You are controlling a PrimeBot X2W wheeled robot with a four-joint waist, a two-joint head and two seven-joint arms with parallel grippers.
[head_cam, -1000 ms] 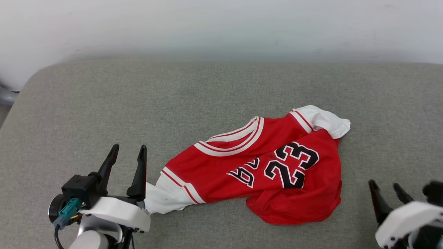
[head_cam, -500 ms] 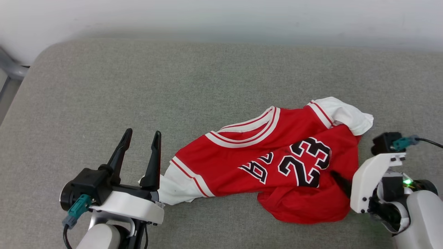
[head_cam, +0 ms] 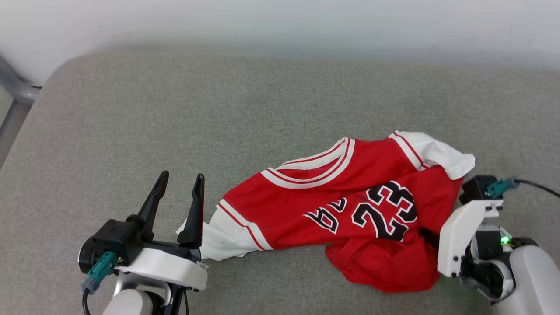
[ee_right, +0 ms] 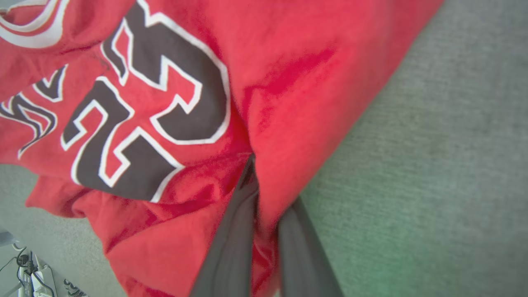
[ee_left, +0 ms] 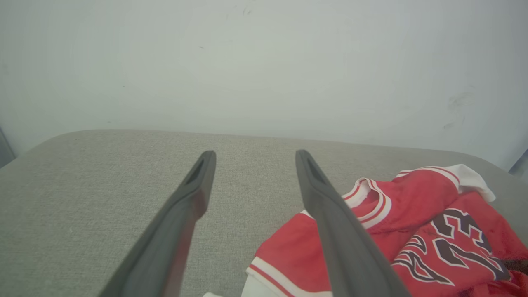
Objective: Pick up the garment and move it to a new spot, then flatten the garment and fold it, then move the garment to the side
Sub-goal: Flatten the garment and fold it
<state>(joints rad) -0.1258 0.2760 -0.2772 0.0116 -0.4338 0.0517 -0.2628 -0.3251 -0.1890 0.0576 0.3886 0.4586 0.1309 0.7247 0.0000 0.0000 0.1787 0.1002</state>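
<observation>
The garment (head_cam: 350,192), a red jersey with white sleeves and black "23" numbers, lies crumpled on the grey cushion, front side up. My right gripper (head_cam: 431,238) presses into its right edge. In the right wrist view the two fingers (ee_right: 231,247) stand close together, and my right gripper (ee_right: 268,194) is shut on a fold of the red garment (ee_right: 288,82). My left gripper (head_cam: 182,175) is open just left of the white sleeve (head_cam: 223,238), holding nothing. In the left wrist view my left gripper (ee_left: 254,154) points over bare cushion, with the garment (ee_left: 412,214) to its right.
The grey cushion (head_cam: 175,109) stretches wide to the left and back, ending at a white wall (head_cam: 280,22). A grey metal frame (head_cam: 15,94) stands past its left edge. Cables (ee_right: 29,268) lie on the floor beyond the near edge.
My right arm has swung in from the lower right to the garment's right edge and closed on the cloth. The camera has shifted. My left gripper stays open beside the sleeve.
</observation>
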